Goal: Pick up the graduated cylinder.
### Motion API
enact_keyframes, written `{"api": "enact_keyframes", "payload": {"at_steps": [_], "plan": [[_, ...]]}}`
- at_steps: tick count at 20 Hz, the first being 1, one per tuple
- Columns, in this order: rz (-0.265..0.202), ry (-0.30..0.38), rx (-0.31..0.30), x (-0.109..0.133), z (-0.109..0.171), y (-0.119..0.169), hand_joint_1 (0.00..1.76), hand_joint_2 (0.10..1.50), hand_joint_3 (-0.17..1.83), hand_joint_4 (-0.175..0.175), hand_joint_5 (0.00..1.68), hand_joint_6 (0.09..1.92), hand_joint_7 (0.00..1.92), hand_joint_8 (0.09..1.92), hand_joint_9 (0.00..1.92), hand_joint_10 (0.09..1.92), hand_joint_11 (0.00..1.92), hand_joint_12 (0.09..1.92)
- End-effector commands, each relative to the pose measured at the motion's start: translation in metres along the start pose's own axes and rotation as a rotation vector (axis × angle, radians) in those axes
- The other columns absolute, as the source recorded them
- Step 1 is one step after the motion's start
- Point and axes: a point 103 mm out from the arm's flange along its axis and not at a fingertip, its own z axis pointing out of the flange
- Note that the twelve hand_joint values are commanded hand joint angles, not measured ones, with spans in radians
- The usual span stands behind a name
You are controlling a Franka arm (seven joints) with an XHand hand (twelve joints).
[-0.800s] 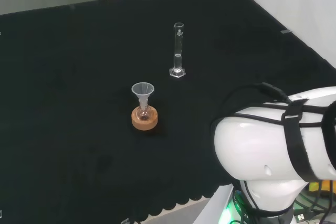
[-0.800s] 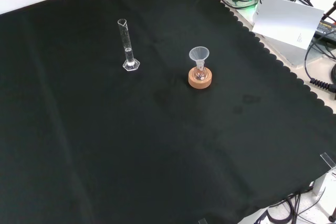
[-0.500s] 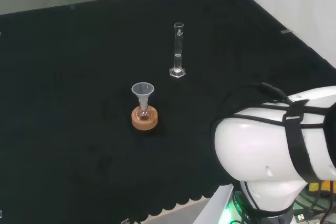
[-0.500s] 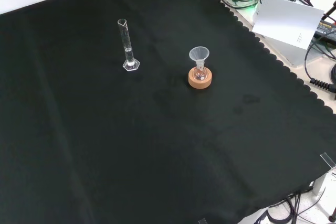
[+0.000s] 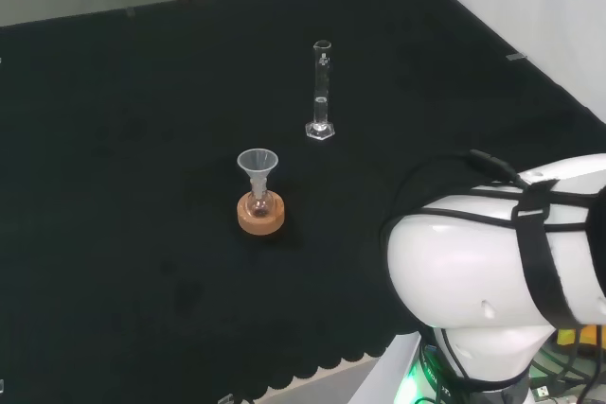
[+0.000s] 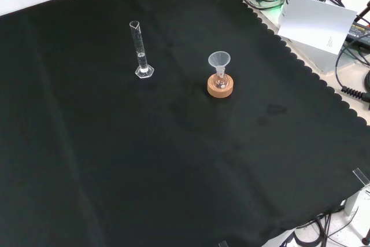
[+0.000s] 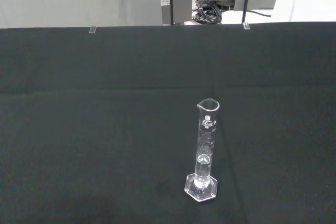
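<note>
Hand first: whether it is released, clenched or grasping anything cannot be told from these pictures, and nothing touches the graduated cylinder.

Head view: the graduated cylinder [image 5: 322, 92] stands upright on its hexagonal foot on the black cloth [image 5: 114, 139], past the middle and toward the cloth's far edge. It stands free with bare cloth all round it. Nearer the cloth's near scalloped edge, and a little left, a cork ring [image 5: 260, 216] carries a small flask with a clear funnel [image 5: 257, 166] in its neck. The two pieces stand well apart. The arm's white link [image 5: 492, 262], strapped with black cable, covers the cloth's near right corner. A grey and green part is cut off at the picture's top edge, and I cannot tell what it is.

Front view: the graduated cylinder [image 6: 139, 50] stands in the cloth's upper left part, nearer the top edge than the bottom one. The funnel [image 6: 219, 61] and cork ring [image 6: 220, 88] are to its right and slightly lower. The flask under the funnel is too small and clear to make out well.

Wrist view: the graduated cylinder [image 7: 205, 150] stands upright some way ahead of the camera, apart from it, spout to the left and printed scale toward the lens. Whether it holds liquid is hard to tell. Behind it the cloth runs to a straight edge held by two small clips.
</note>
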Motion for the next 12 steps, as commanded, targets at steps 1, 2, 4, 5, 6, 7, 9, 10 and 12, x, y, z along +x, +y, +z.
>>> {"api": "enact_keyframes", "payload": {"at_steps": [1,2,4,5,6,7,9,10,12], "plan": [[0.049,0.005,0.032,-0.008,0.023,0.010,0.00,1.38,0.04,-0.033,0.28,0.09,0.00,0.41,0.11,0.67,0.00,1.32],[0.056,0.011,0.036,-0.011,0.028,0.012,0.00,1.38,0.04,-0.033,0.28,0.09,0.00,0.41,0.11,0.67,0.00,1.32],[0.073,0.020,0.045,-0.015,0.038,0.017,0.00,1.38,0.04,-0.033,0.28,0.09,0.00,0.41,0.11,0.67,0.00,1.33],[0.081,0.027,0.048,-0.018,0.042,0.020,0.00,1.38,0.04,-0.033,0.28,0.09,0.00,0.41,0.11,0.67,0.00,1.33],[0.086,0.031,0.050,-0.020,0.046,0.022,0.00,1.38,0.04,-0.033,0.28,0.09,0.00,0.41,0.11,0.67,0.00,1.33],[0.091,0.034,0.049,-0.022,0.050,0.025,0.01,1.38,0.04,-0.034,0.28,0.09,0.00,0.41,0.11,0.67,0.00,1.33],[0.097,0.039,0.049,-0.027,0.057,0.031,0.01,1.38,0.04,-0.034,0.28,0.09,0.00,0.41,0.12,0.67,0.00,1.33],[0.100,0.042,0.045,-0.029,0.059,0.034,0.01,1.38,0.04,-0.035,0.28,0.09,0.00,0.41,0.12,0.67,0.00,1.33],[0.106,0.062,0.045,-0.035,0.067,0.041,0.02,1.37,0.04,-0.035,0.29,0.09,0.00,0.42,0.13,0.67,0.00,1.34]]}}
